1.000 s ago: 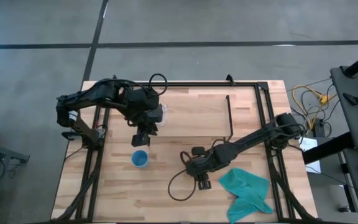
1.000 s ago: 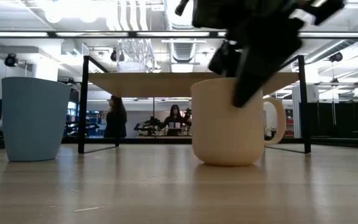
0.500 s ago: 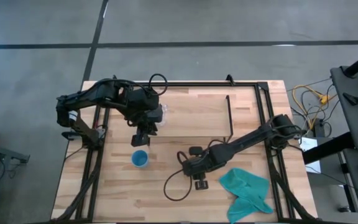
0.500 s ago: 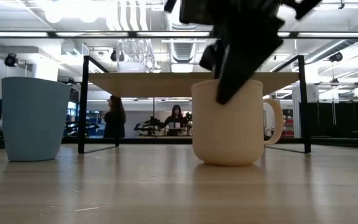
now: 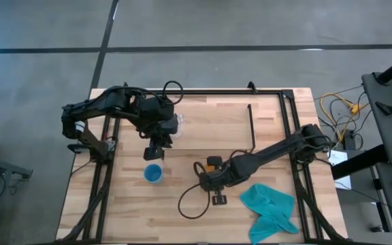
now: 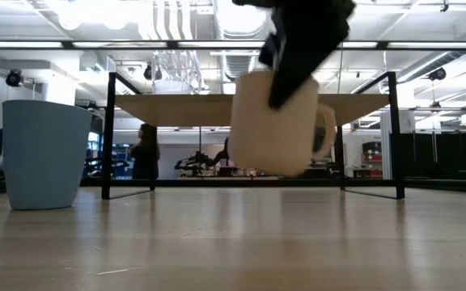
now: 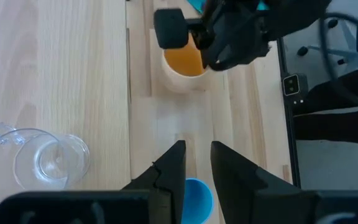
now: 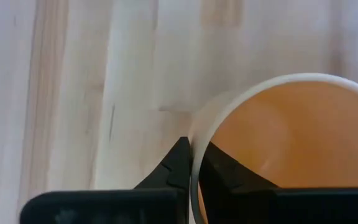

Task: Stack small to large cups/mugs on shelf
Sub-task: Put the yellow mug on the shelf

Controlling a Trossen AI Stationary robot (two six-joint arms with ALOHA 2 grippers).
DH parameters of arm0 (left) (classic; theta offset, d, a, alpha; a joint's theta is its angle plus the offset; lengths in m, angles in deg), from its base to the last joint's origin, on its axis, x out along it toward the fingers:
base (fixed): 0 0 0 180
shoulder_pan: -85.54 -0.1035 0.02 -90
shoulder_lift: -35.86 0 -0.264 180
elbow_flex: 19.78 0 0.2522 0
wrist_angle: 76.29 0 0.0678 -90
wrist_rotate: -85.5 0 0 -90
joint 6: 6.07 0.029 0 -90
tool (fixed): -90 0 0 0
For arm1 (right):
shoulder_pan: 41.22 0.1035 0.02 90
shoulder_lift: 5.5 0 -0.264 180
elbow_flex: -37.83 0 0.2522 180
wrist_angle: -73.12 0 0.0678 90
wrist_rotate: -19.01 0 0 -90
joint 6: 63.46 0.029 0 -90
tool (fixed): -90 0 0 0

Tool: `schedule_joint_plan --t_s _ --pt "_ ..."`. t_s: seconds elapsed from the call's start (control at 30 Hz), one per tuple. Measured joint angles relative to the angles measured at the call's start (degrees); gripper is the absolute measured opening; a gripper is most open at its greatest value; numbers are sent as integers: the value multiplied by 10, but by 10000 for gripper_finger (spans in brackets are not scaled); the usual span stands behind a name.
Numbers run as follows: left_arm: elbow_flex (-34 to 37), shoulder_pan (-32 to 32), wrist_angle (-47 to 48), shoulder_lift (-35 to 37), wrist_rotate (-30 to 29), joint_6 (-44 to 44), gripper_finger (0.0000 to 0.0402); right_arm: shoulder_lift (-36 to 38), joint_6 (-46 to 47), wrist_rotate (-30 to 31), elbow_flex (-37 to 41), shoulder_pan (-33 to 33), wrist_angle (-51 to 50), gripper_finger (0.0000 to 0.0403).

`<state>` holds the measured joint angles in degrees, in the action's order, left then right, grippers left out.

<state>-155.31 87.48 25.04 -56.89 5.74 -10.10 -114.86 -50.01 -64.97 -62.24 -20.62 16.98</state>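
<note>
Right jaws (image 8: pixel 191 163) pinching orange mug (image 6: pixel 273 121) rim, mug off table (image 6: pixel 233 242)

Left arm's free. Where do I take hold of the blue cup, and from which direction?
Grip the blue cup by its rim, from straight above: it stands upright, mouth open, no handle, with bare table around it. Put one finger of the left tool inside the wall, one outside.

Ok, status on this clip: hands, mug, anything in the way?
Right hand shut on orange mug rim, mug off the table. Left hand open above blue cup. Glass cup on shelf; path looks clear.
</note>
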Motion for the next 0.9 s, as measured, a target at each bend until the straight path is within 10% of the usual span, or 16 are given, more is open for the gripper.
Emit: schedule_joint_plan --t_s 0.47,0.9 --pt "0 0 0 0 0 0 62 15 -50 148 -218 -11 -168 12" --pt "0 1 0 0 0 0 62 14 -46 177 -237 -29 -235 12"
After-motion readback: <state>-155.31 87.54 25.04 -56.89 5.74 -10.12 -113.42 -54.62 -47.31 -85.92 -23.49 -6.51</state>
